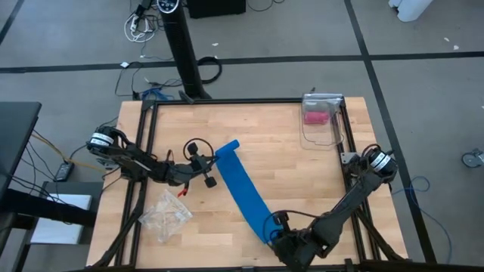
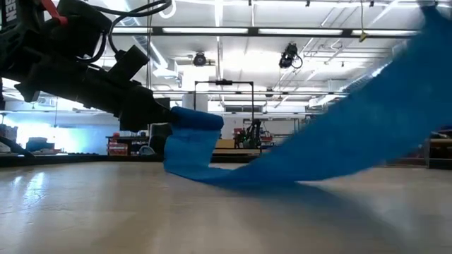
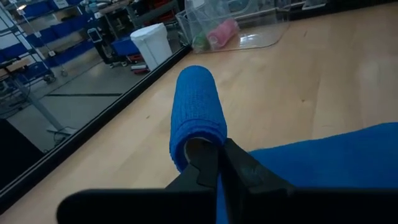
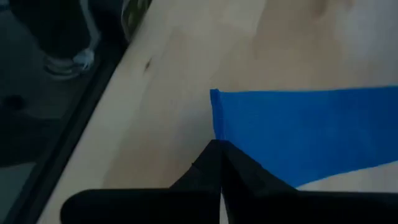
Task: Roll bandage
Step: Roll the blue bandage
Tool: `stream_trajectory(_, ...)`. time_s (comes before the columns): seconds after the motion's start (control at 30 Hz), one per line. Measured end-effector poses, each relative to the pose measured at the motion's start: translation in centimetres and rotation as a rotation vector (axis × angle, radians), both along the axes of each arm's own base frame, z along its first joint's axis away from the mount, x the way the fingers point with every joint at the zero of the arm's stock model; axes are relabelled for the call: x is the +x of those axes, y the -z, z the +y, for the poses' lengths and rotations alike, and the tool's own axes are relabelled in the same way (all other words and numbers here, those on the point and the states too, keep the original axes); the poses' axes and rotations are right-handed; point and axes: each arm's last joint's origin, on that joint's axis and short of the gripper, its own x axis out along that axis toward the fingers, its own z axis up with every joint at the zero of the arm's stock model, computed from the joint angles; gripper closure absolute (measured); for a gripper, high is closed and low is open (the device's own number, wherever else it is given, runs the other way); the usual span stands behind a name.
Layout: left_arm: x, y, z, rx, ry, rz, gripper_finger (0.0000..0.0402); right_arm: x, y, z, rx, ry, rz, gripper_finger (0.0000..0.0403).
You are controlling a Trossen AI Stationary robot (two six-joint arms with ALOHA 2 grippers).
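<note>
Blue bandage [image 1: 243, 189] lies stretched diagonally across the wooden worktop [image 1: 287, 166], both ends held. Left gripper [image 1: 209, 162], at the end nearer the clear plastic tray [image 1: 321, 125], has its jaws clenched on the started roll; in the left wrist view the rolled end [image 3: 196, 115] sits just past the fingers [image 3: 249, 174]. Right gripper [image 1: 274, 225], at the far end from the tray, pinches the flat strip's edge [image 4: 217, 134], lifting it off the worktop. Pink roll [image 1: 314, 116] rests inside the tray. Crumpled clear bag [image 1: 166, 215] lies near the left arm.
</note>
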Motion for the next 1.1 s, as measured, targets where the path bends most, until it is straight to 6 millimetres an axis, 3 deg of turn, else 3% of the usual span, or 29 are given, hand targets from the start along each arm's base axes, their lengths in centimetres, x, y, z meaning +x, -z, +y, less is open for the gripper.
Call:
stream_trajectory(0.2, 0.1, 0.1, -0.1, -0.012, 0.047, 0.007, 0.0394, 0.4, -3.8, 0.0, -0.073, 0.019, -0.046, 0.0402)
stream_trajectory(0.4, -0.1, 0.3, -0.4, -0.010, 0.069, 0.037, 0.0394, 1.0, -8.1, -1.4, -0.218, 0.061, -0.100, 0.0402)
stream_trajectory(0.9, -0.2, 0.6, -0.6, 0.017, 0.095, 0.089, 0.0394, 2.3, -22.4, -7.9, -0.520, 0.096, -0.364, 0.0403)
stream_trajectory(1.1, -0.1, 0.6, -0.1, 0.041, 0.082, 0.105, 0.0394, 2.8, -26.0, -10.7, -0.669, 0.140, -0.488, 0.0403)
